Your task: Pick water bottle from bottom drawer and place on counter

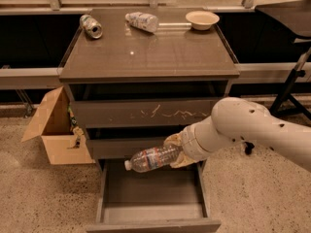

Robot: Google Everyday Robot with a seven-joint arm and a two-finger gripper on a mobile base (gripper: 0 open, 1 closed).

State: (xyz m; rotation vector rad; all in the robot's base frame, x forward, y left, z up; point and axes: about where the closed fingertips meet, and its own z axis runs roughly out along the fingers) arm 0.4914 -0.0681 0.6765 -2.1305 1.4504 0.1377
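The water bottle (pixel 151 158), clear with a white cap and a pale label with red marks, lies sideways in my gripper (pixel 175 152), cap to the left. The gripper is shut on the bottle's base end and holds it above the open bottom drawer (pixel 150 217), level with the front of the middle drawer. The bottom drawer is pulled out and its inside shows bare. The counter (pixel 150 52) is the glossy dark top of the cabinet, well above the bottle.
On the counter lie a silver can (pixel 91 26) at back left, a stouter patterned bottle (pixel 142 21) at back middle and a tan bowl (pixel 202 19) at back right. An open cardboard box (pixel 53 127) stands left of the cabinet. A black stand (pixel 291 89) is at right.
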